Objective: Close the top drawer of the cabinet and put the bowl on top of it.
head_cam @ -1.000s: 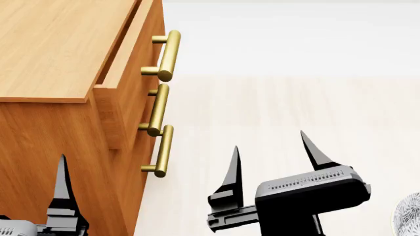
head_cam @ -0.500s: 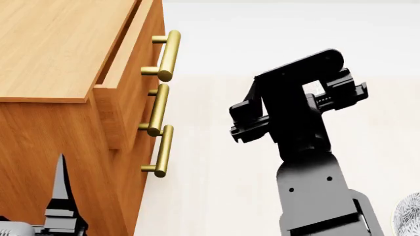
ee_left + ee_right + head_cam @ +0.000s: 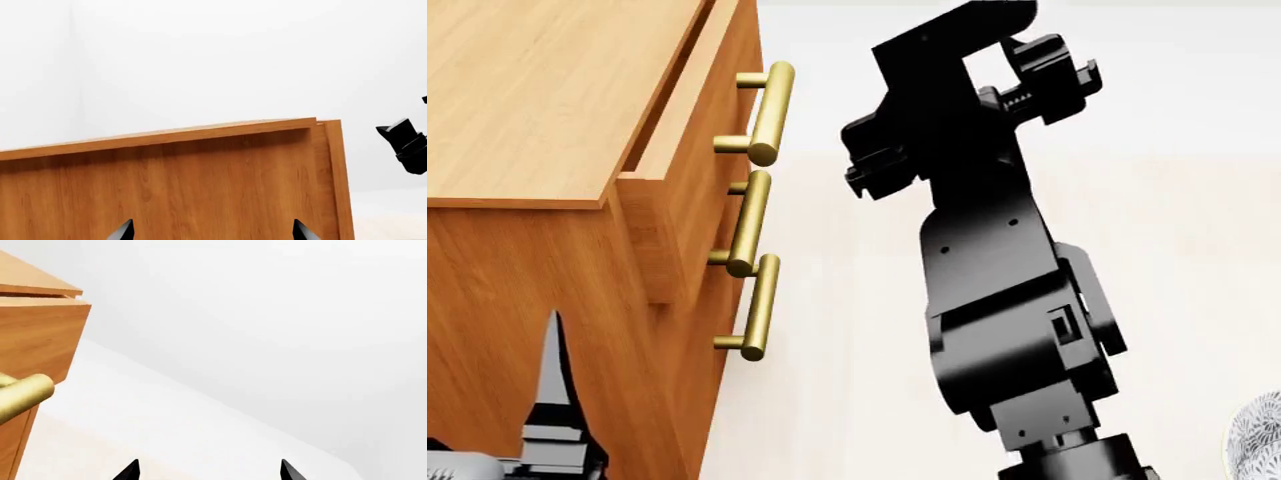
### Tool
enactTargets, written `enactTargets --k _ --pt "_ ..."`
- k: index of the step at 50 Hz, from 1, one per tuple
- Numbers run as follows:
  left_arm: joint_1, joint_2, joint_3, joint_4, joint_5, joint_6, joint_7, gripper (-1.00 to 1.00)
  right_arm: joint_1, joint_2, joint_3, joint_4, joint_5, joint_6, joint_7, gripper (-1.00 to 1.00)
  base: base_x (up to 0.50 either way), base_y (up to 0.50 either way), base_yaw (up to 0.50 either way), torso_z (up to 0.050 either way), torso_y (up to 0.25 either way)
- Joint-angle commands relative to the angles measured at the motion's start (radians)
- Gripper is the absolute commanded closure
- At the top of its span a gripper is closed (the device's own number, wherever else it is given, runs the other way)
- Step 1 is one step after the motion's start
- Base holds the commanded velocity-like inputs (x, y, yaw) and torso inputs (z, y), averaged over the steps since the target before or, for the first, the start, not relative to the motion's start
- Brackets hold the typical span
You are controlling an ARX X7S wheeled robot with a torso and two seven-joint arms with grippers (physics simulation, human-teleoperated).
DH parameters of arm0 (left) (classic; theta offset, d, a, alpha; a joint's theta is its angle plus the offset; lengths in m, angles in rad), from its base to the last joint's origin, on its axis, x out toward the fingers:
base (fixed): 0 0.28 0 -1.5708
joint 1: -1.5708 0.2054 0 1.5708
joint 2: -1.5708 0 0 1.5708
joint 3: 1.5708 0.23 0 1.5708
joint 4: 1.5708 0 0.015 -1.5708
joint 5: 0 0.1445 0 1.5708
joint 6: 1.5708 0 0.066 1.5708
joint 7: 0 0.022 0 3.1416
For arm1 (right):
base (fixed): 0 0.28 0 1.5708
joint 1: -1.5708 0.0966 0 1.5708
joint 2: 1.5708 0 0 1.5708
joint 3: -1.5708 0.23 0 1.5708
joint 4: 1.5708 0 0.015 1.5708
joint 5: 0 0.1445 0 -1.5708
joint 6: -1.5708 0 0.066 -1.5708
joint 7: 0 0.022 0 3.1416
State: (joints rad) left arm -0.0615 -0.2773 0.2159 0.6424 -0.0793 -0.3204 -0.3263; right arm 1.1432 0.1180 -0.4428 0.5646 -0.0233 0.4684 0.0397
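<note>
Our right gripper [image 3: 207,471] has swung up from low beside the cabinet [image 3: 547,120] to the height of the top drawer [image 3: 694,110] within the last second; its two dark tips stand well apart in the right wrist view, so we read it as spread wide and empty; in the head view we see only the back of the wrist, beside the brass handle [image 3: 767,112] and not touching it. That rise tells us we are lining up for the push; the drawer front juts out past the cabinet's edge with a dark gap behind it, so closing is not yet done. The handle's end shows at the edge of the right wrist view, off to one side of the tips; we judge a sideways move toward it comes next. Our left gripper [image 3: 212,232] keeps low against the cabinet's side, its fingers likewise parted and holding nothing. The bowl [image 3: 1257,440] lies at the far right edge on the table, well apart from both grippers; only a sliver shows.
</note>
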Motion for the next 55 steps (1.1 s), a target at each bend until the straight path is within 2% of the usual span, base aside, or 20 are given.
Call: enactTargets --k 1,16,25,35,55 --pt "-0.004 -0.006 0.019 0.008 0.017 -0.016 -0.009 -1.0 0.098 -0.104 -0.042 0.233 0.02 -0.136 -0.007 -1.0 0.0 0.0 0.0 0.0 0.0" --pt "-0.008 -0.014 0.01 0.017 0.0 -0.025 -0.013 -1.0 0.152 -0.117 -0.483 0.333 0.443 -0.277 0.117 -1.0 0.0 0.0 0.0 0.0 0.0" --pt "-0.012 -0.016 0.012 0.018 -0.003 -0.026 -0.016 -1.0 0.179 -0.116 -0.657 0.339 0.618 -0.328 0.166 -1.0 0.0 0.0 0.0 0.0 0.0" --pt "-0.011 -0.021 0.013 0.02 -0.004 -0.027 -0.021 -1.0 0.175 -0.1 -0.722 0.269 0.661 -0.328 0.188 -1.0 0.0 0.0 0.0 0.0 0.0" --pt "-0.007 -0.024 0.017 0.006 -0.006 -0.018 -0.032 -1.0 0.199 0.055 -0.73 0.046 0.681 -0.211 0.259 -1.0 0.0 0.0 0.0 0.0 0.0"
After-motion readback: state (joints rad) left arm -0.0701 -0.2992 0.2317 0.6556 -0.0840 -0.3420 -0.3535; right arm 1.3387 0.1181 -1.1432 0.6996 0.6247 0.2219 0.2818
